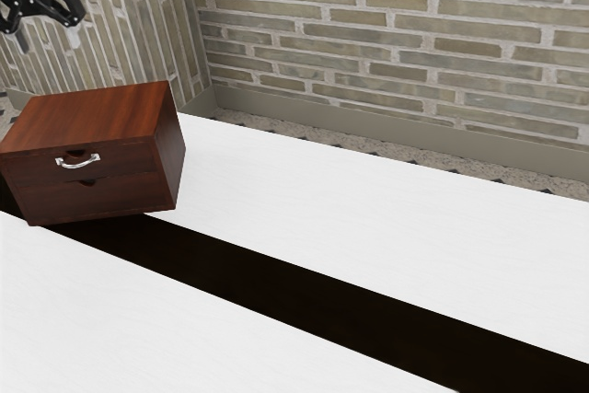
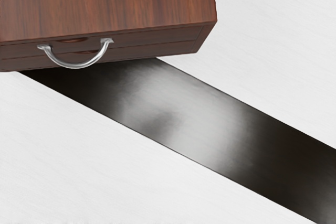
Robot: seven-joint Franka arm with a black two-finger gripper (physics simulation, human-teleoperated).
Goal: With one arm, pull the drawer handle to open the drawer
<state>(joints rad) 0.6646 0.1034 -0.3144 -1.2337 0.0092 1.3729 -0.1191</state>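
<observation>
Gripper (image 1: 44,36) hangs in the exterior view's upper left corner, jaws spread wide and empty, above the wooden cabinet (image 1: 92,117) on the white table (image 1: 386,200). Wrist view looks down on the silver handle (image 2: 76,59) of the shut drawer (image 2: 157,38), beside a black strip (image 2: 210,124).

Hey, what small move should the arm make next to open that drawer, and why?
Probably lower the open pincer toward the silver handle on the drawer front. It hangs above the wooden cabinet, clear of the handle, and the drawer looks shut, so a grip must come first.
</observation>
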